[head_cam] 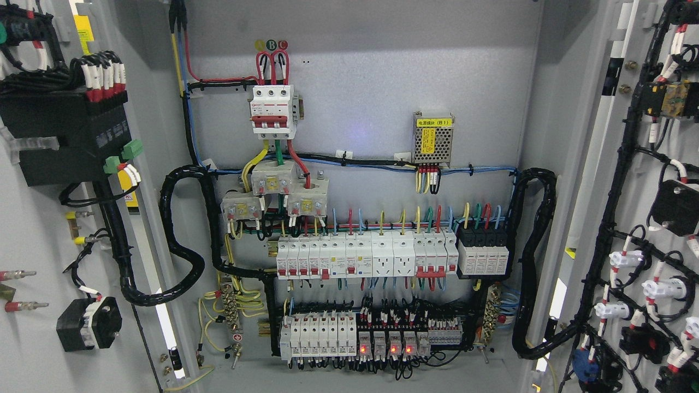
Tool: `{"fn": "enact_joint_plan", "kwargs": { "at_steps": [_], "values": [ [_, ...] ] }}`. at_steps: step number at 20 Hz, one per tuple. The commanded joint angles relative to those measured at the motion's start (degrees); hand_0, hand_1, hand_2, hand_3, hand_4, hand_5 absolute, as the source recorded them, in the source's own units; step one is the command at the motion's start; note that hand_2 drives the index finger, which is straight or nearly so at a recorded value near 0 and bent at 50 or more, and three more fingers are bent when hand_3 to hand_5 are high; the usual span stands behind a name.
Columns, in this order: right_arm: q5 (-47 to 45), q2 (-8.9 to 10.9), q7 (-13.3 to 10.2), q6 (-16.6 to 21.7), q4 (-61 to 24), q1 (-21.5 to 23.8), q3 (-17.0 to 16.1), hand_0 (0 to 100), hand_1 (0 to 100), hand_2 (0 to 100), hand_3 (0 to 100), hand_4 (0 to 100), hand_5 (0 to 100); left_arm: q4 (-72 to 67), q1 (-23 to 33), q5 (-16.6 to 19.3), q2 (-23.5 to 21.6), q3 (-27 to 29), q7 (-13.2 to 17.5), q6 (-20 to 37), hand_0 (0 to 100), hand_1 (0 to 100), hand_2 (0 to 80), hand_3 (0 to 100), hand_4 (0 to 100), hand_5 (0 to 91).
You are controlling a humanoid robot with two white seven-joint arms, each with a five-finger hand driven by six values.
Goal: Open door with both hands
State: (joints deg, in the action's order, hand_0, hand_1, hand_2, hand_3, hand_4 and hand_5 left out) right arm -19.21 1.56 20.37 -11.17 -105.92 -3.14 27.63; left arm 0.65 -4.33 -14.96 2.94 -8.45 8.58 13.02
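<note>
Grey steel fills my head camera: the cabinet back panel [371, 93] faces me square on, and both doors already stand swung wide, the left door [33, 229] along the left edge of the frame and the right door [650, 218] along the right, each showing its wired inner face. Neither hand of the robot is in view, so I cannot tell whether the fingers are spread, pressed together or pinching anything. Near the panel's top left sits a red-and-white main breaker [272, 113]; toward the upper right, a small perforated power supply [432, 139] with a yellow label; across the middle, a long row of white breakers [366, 256]; beside it at the right end, a black surge module [483, 251]. Along the bottom edge a second rail carries relays with red lamps lit [385, 345]. Black cable looms [183, 234] loop from the panel's sides out to each door. I judge the opening itself to be done or all but done, since the interior is fully exposed and nothing blocks it. What remains, as I read it, is to confirm that both doors rest at their full swing and keep the arms well clear of the live wiring; any further push should go on the outer door edges only, never near the looms.
</note>
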Motion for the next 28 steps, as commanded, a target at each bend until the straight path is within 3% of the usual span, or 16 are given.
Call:
{"fn": "enact_joint_plan", "kwargs": {
  "at_steps": [1,2,5,8,12,14,17,21,25,28],
  "values": [
    [0.0,3.88,-0.3,3.9,-8.4,10.4,-11.7,24,0,0,0,0,0,11.9,-1.4,0.3,-2.8,-0.1,4.6,2.5,0,0,0.0,0,0,0.0],
    [0.0,4.76,-0.3,5.4,-8.6,11.8,-12.8,24,0,0,0,0,0,18.2,-0.2,0.3,-3.9,-0.1,5.6,2.4,0,0,0.0,0,0,0.0],
    [0.0,7.66,-0.3,9.9,-9.7,16.4,-16.0,24,0,0,0,0,0,45.3,10.4,0.2,-5.6,0.0,8.9,1.1,0,0,0.0,0,0,0.0],
    [-0.4,8.37,-0.3,13.5,-11.2,22.0,-20.7,24,0,0,0,0,0,68.2,18.4,0.1,-5.8,1.4,9.8,-2.6,0,0,0.0,0,0,0.0],
    [-0.7,8.99,-0.2,21.2,-12.1,28.2,-25.7,24,0,0,0,0,0,87.3,23.1,-0.1,-5.8,5.5,9.9,-2.6,0,0,0.0,0,0,0.0],
    [-0.7,10.13,-0.3,26.2,-12.2,30.6,-28.3,24,0,0,0,0,0,94.8,25.2,-0.2,-5.8,5.6,10.0,-2.6,0,0,0.0,0,0,0.0],
    [-0.9,10.31,-0.3,32.2,-12.2,33.3,-32.2,24,0,0,0,0,0,103.3,26.7,-0.2,-5.7,4.9,10.1,-2.6,0,0,0.0,0,0,0.0],
    [-1.0,13.11,-0.3,35.3,-12.6,35.5,-36.1,24,0,0,0,0,0,110.8,26.6,-0.3,-7.5,4.4,10.1,-2.5,0,0,0.0,0,0,0.0],
    [-1.4,13.64,-0.3,36.6,-12.6,35.0,-37.3,24,0,0,0,0,0,117.2,26.6,-0.5,-12.6,2.7,10.6,-1.2,0,0,0.0,0,0,0.0],
    [-2.8,13.91,-0.2,36.5,-12.6,34.2,-37.2,24,0,0,0,0,0,118.9,28.1,-0.8,-14.3,2.7,14.7,3.5,0,0,0.0,0,0,0.0]
  ]
}}
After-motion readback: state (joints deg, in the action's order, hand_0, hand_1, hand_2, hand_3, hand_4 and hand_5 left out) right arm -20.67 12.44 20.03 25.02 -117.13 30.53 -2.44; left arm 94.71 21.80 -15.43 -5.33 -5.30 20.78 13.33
